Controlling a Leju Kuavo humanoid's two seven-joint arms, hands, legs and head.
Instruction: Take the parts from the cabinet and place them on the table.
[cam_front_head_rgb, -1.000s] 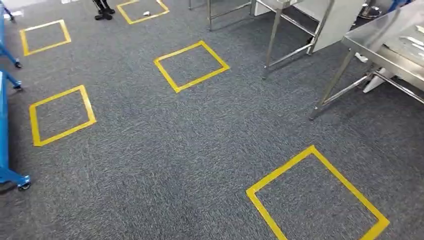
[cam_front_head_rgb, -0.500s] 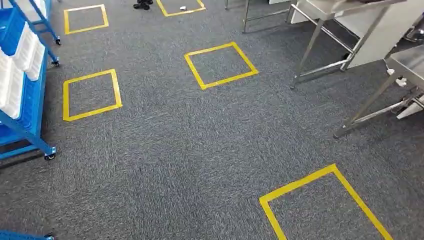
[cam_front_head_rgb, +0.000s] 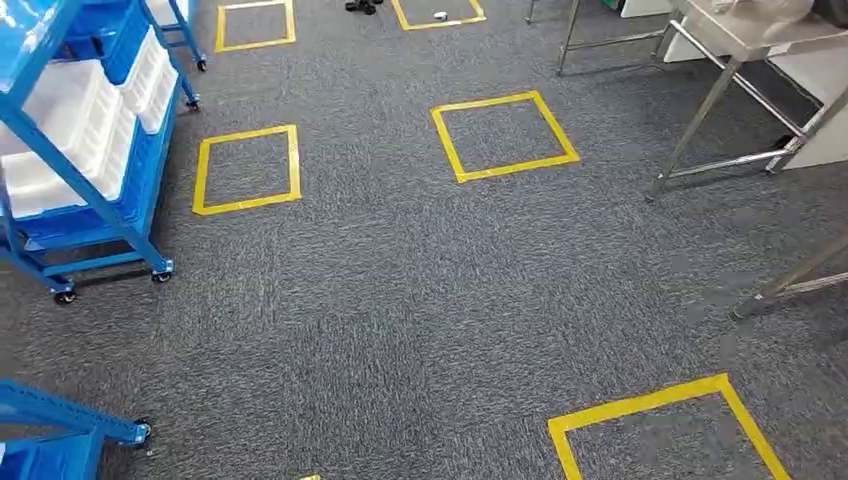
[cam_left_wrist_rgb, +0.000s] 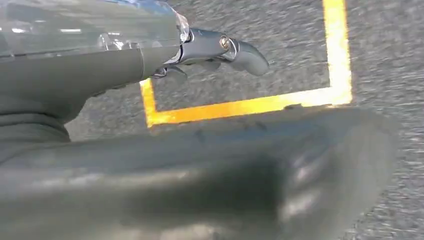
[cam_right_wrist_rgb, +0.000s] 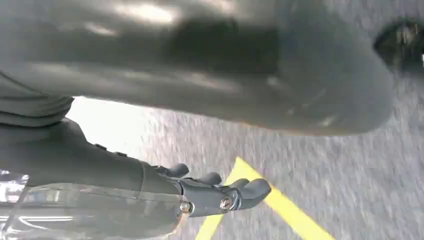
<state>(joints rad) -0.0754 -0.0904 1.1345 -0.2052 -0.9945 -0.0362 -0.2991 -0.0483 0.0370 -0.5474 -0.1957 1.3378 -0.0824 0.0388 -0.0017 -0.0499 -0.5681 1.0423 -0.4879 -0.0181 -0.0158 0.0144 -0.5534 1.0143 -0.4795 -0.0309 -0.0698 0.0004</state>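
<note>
Since the earlier frames the whole head view has shifted, so the camera has turned to the left: the blue cabinet (cam_front_head_rgb: 85, 150), before just at the 9 o'clock edge, now stands well inside the picture at 10 o'clock. Its shelves carry white trays (cam_front_head_rgb: 60, 130); I cannot tell any parts in them. A second blue frame (cam_front_head_rgb: 60, 425) is at 8 o'clock. On the grey carpet (cam_front_head_rgb: 400, 300) I count five yellow tape squares (cam_front_head_rgb: 505, 135) and one small yellow corner at 6 o'clock. Two steel tables are at the right: one table (cam_front_head_rgb: 760, 35) at 1 o'clock, one table leg (cam_front_head_rgb: 790, 285) at 4 o'clock. A person's dark shoes (cam_front_head_rgb: 362, 6) are at 12 o'clock.

The left hand (cam_left_wrist_rgb: 210, 50) hangs over the carpet, fingers slightly curled, holding nothing. The right hand (cam_right_wrist_rgb: 220, 192) also hangs, fingers slightly curled and holding nothing.
</note>
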